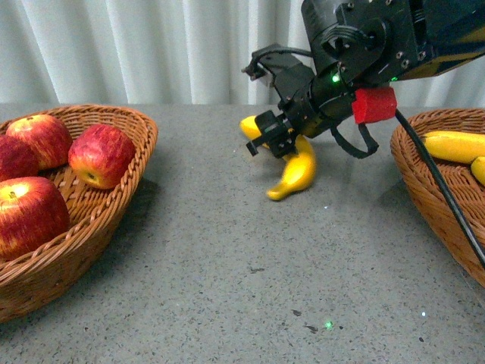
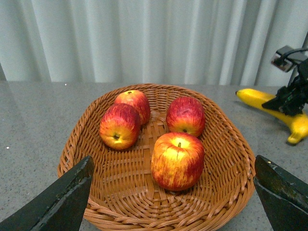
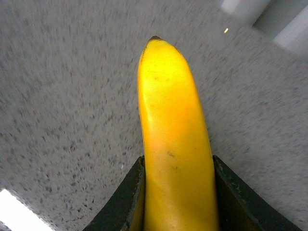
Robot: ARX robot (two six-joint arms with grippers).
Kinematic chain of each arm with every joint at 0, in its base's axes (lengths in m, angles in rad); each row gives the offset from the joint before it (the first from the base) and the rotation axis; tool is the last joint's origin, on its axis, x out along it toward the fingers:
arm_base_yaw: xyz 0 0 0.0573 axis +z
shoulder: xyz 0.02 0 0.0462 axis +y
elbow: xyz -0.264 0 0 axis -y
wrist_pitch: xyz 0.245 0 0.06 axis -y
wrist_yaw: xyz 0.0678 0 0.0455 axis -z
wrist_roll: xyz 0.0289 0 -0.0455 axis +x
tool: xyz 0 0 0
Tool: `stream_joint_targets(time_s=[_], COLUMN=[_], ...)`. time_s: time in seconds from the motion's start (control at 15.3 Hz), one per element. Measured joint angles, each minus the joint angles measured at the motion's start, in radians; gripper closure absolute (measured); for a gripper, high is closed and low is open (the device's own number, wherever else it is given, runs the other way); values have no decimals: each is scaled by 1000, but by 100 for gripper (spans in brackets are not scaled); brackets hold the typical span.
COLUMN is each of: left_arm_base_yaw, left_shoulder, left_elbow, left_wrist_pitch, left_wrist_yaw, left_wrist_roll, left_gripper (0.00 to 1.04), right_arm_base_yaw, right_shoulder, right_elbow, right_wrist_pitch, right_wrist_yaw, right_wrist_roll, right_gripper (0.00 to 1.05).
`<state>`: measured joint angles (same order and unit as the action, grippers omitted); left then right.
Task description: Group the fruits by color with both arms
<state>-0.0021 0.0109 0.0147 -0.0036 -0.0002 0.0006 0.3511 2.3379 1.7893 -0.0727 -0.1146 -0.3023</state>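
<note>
Here, nearest the front camera, the speckled grey table (image 1: 227, 288) lies between two brown woven wicker baskets. The left wicker basket (image 1: 114, 220) holds four glossy red apples streaked with yellow: in the left wrist view the nearest apple (image 2: 177, 161) sits stem up, a second apple (image 2: 120, 126) lies to one side with its stem end facing the camera, a third apple (image 2: 185, 115) rests behind the nearest one, and the fourth apple (image 2: 135, 102) touches the second from behind. The left gripper (image 2: 173, 202) hangs over the near rim of this basket with its two dark fingers (image 2: 57, 202) spread wide apart and nothing between them.

At the right edge of the front view, the right wicker basket (image 1: 428, 205) holds a smooth yellow banana (image 1: 455, 145), and a bit of another yellow banana (image 1: 479, 170) shows beside it.

Farther back, near the middle of the table, the black right arm (image 1: 364, 45) with its red block (image 1: 374, 105) and green light (image 1: 335, 77) reaches down. The right gripper (image 1: 273, 140) is clenched on a curved bright yellow banana (image 1: 295, 173); the right wrist view shows both dark fingers (image 3: 126, 199) pressed against the fruit's sides. Its lower tip is at the tabletop; I cannot tell whether it touches. A white pleated curtain (image 1: 151, 45) hangs behind.
</note>
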Motion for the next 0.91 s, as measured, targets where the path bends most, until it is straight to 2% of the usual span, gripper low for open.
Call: stream_joint_targets(time_s=[0.07, 0.26, 0.39, 0.52, 0.72, 0.78, 0.91], left_arm_base_yaw=[0, 0, 0, 0, 0, 0, 0], left_shoulder=[0, 0, 0, 0, 0, 0, 0], left_elbow=[0, 0, 0, 0, 0, 0, 0], left_wrist_pitch=[0, 0, 0, 0, 0, 0, 0], left_wrist_yaw=[0, 0, 0, 0, 0, 0, 0], left_wrist_roll=[0, 0, 0, 0, 0, 0, 0], left_gripper=[7, 7, 7, 7, 7, 7, 7], right_arm_base_yaw=[-8, -93, -192, -322, -490, -515, -513], right_shoulder=[-44, -332, -550, -697, -751, -754, -790], right_elbow=[-27, -215, -408, -602, -783, -817, -850], right_wrist_pitch=[45, 195, 227, 182, 133, 109, 87], right_wrist_yaw=[-3, -68, -77, -110, -140, -149, -196], right_wrist_roll=[29, 115, 22, -134, -311, -356, -388], right_gripper=[72, 72, 72, 72, 73, 68, 42])
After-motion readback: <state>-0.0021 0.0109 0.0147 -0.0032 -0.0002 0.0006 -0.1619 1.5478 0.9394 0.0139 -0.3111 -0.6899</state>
